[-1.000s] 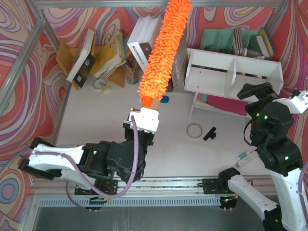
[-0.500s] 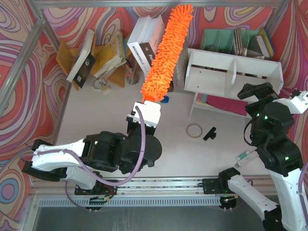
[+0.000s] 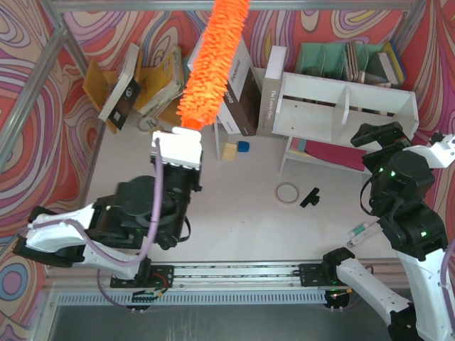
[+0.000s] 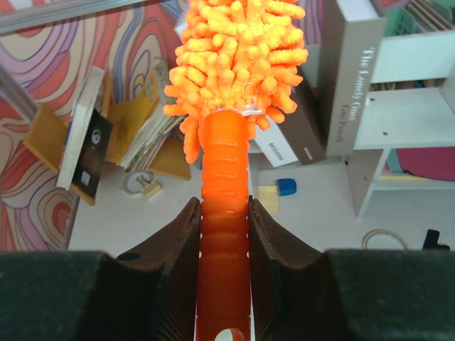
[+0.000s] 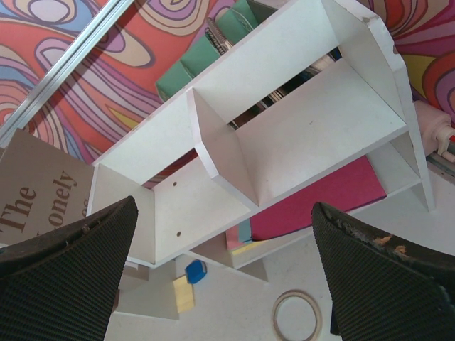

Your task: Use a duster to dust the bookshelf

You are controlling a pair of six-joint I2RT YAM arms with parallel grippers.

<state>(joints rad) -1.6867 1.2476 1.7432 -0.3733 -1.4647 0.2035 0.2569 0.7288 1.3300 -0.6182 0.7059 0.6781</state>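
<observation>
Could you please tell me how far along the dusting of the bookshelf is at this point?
Done: the left tool is shut on the handle of the duster, whose head is raised over the books left of the bookshelf. In hand: getting the head to the shelf, which it does not touch yet. Left: wiping both compartments. The right tool hangs open before them, holding nothing.

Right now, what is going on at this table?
The left tool is shut on the handle of the orange duster. Its fluffy head points toward the back wall, above the books and to the left of the white bookshelf. The duster is not touching the bookshelf yet. The right tool hangs open in front of the bookshelf and holds nothing.
</observation>
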